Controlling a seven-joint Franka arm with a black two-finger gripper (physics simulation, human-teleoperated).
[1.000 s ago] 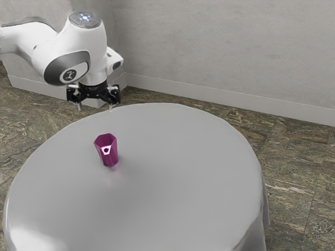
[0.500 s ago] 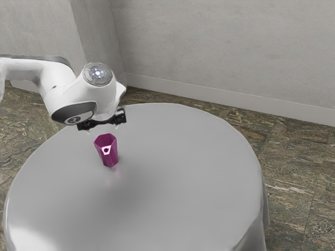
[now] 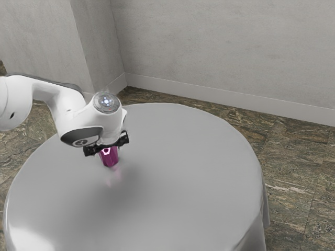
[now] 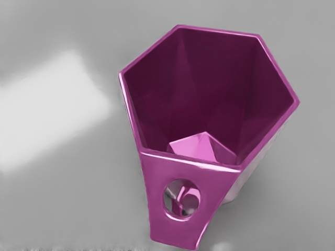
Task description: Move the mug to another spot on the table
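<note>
End effector (image 3: 107, 150) low, directly over mug (image 3: 109, 158) | opening: cannot tell | mug upright on table (image 3: 199, 172)

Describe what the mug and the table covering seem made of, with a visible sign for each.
Mug: glossy magenta, likely glazed ceramic or hard plastic; its crisp facets carry soft highlights.
Table covering: smooth grey cloth, it seems; its edge hangs in folds.

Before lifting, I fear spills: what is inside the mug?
The mug looks empty: bare magenta walls and floor show from the wrist. In the exterior view the end effector covers its opening.
</note>
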